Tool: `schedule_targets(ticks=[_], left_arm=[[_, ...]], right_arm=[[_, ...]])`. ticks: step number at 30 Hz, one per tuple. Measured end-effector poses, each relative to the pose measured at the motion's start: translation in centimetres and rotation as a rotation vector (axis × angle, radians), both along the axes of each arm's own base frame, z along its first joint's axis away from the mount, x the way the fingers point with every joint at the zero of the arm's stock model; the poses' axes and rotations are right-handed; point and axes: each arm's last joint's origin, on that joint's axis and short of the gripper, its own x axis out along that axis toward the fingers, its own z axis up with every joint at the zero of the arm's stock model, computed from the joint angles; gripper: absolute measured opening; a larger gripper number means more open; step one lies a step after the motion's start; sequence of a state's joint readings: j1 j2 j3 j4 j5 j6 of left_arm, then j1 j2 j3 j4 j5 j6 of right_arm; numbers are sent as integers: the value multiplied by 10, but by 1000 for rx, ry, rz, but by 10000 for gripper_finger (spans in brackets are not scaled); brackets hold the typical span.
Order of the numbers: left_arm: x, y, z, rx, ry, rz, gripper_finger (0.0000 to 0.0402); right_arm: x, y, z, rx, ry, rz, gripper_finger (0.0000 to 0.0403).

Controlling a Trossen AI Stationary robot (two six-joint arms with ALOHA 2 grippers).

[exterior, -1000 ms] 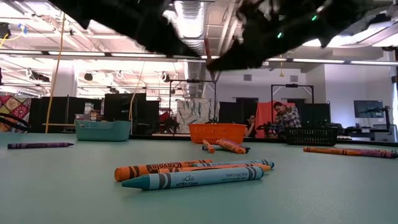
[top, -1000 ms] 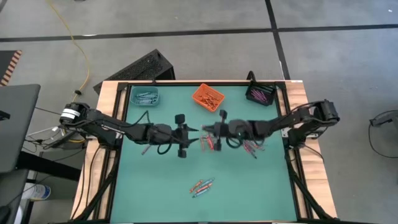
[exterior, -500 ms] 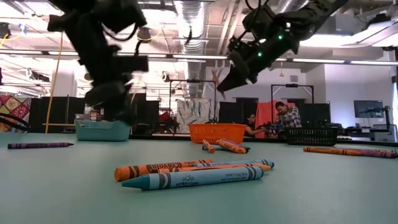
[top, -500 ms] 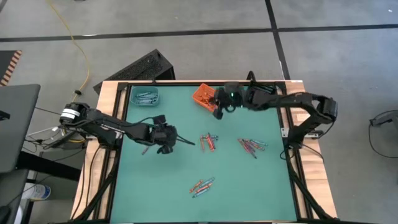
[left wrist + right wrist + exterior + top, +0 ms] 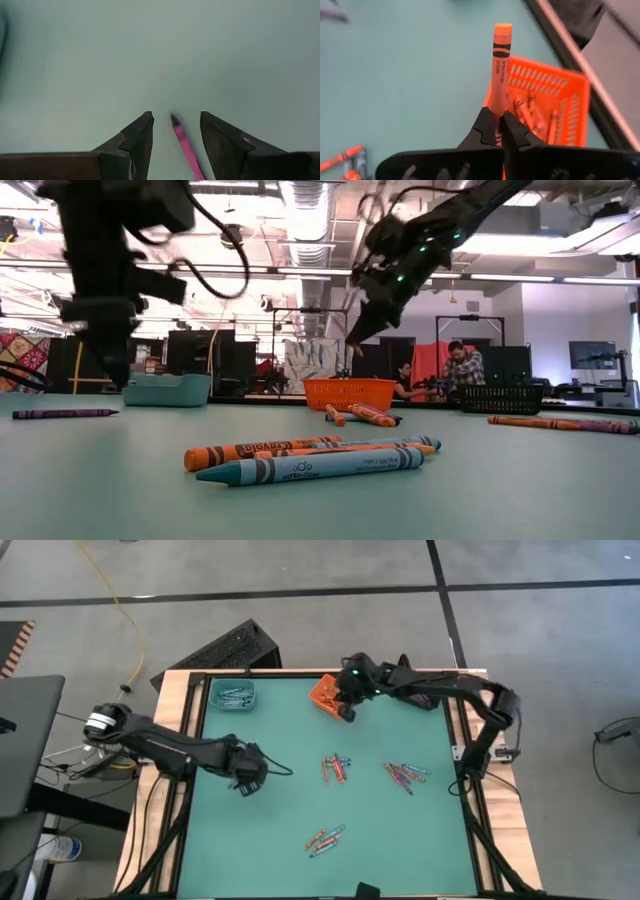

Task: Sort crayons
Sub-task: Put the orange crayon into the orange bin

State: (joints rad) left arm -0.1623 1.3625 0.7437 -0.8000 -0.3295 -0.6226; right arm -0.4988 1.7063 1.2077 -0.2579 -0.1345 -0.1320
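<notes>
With the right pincer (image 5: 496, 131) clamped on the thin orange wax crayon (image 5: 499, 67) beside the orange mesh plastic bin (image 5: 555, 95), carry it squarely over the bin before letting go; the left pincer (image 5: 176, 131) stands wide over a pink crayon (image 5: 186, 148)

The pink crayon (image 5: 186, 148) is blurred and cut off below.
</notes>
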Motion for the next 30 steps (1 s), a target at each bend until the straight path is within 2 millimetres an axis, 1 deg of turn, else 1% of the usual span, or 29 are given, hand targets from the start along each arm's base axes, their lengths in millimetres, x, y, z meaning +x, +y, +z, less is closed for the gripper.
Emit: schedule_targets(ticks=[5,9,11,16,19,23,28,30], left_arm=[[-21,-16,22,-45,-100,84,145],[-37,-28,28,-95,-130,145,144],[-42,-33,26,-103,-125,179,144],[-50,-40,10,-140,-110,219,144],[-53,-43,6,-155,-117,246,144],[-54,-45,1,-170,-140,262,144],[-61,-42,-16,-180,-118,288,144],[-61,-42,-20,-188,-137,291,144]], right_arm=[[20,-14,-13,56,117,2,3],[29,-24,-12,82,163,-9,3],[32,-28,-13,101,196,-15,3],[31,-36,-20,159,289,-35,3],[26,-39,-22,183,325,-47,4],[23,-40,-22,191,336,-53,9],[23,-41,-22,192,336,-55,23],[23,-41,-22,197,335,-62,29]])
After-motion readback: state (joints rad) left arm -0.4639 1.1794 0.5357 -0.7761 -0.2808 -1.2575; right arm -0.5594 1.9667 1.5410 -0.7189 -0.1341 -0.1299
